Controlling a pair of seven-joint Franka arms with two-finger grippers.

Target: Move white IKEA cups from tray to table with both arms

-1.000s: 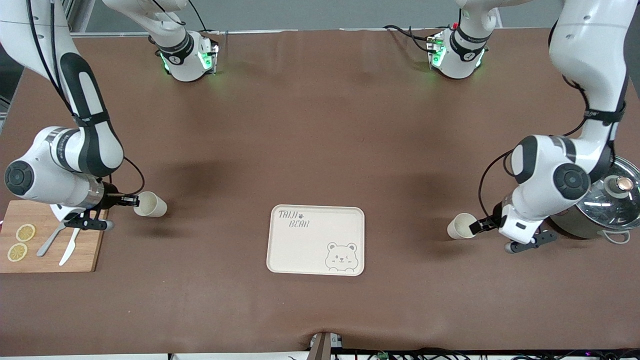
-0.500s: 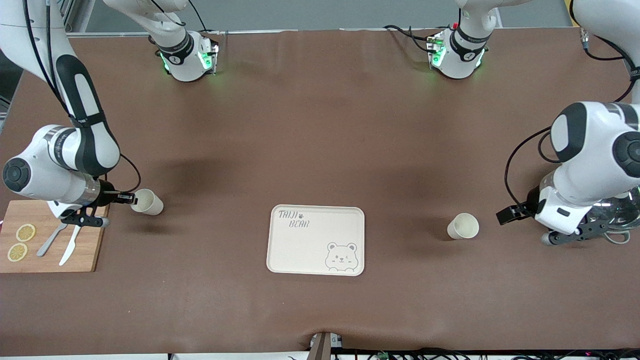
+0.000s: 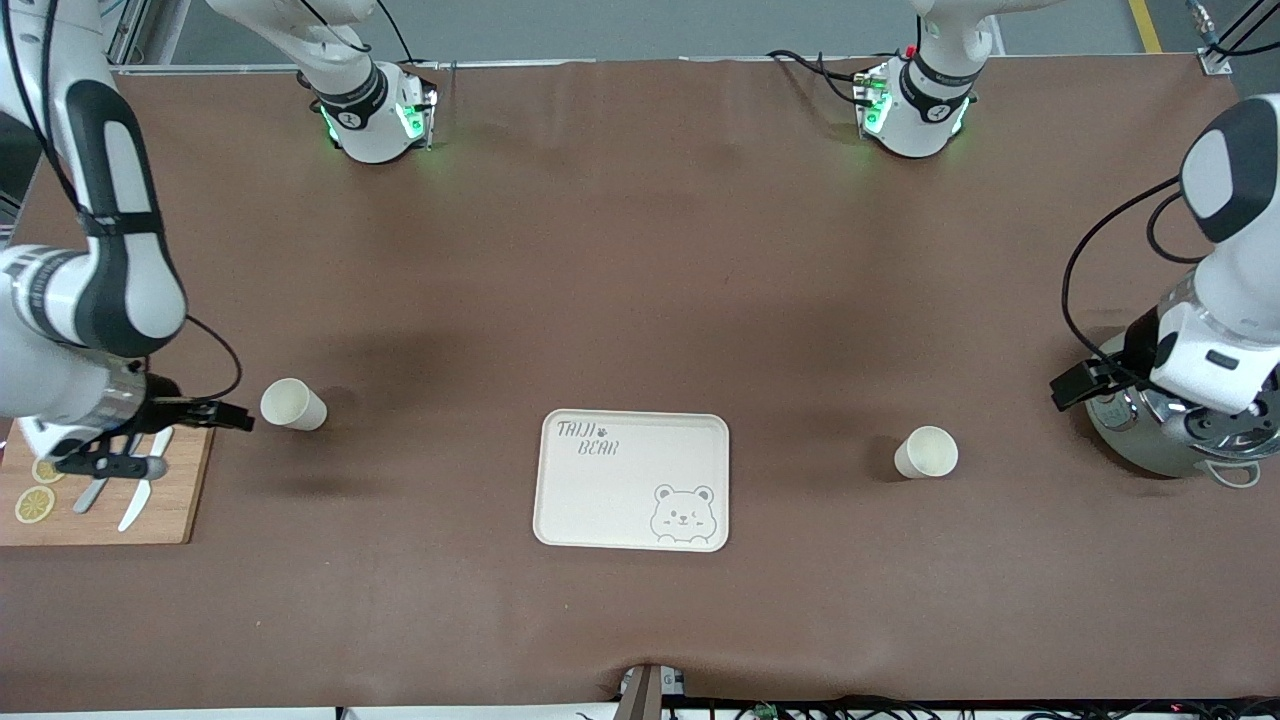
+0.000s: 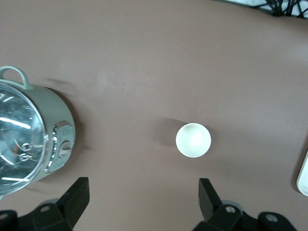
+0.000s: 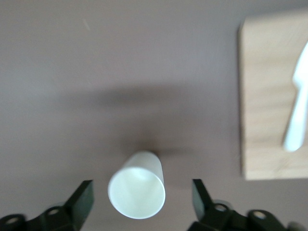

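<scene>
You have the tray (image 3: 632,480) near the middle of the counter (image 3: 640,250) — take it as your landmark. The board (image 3: 120,500) with lemon slices (image 3: 34,504) and cutlery (image 3: 135,505) lies at the right arm's end, about level with the tray. One cup (image 3: 927,452) stands upright on the bare counter, toward the left arm's end from the tray, well apart from it. The other cup (image 3: 293,405) stands toward the right arm's end, slightly farther from the front camera than the tray. Neither cup is on the tray.

Your right claw (image 3: 232,418) is spread wide and empty, over the counter just beside its cup, not touching it. Your left claw (image 3: 1068,388) is also spread wide, gripping nothing — it hangs by the steel pot (image 3: 1165,440) at the left arm's end, well apart from its cup.
</scene>
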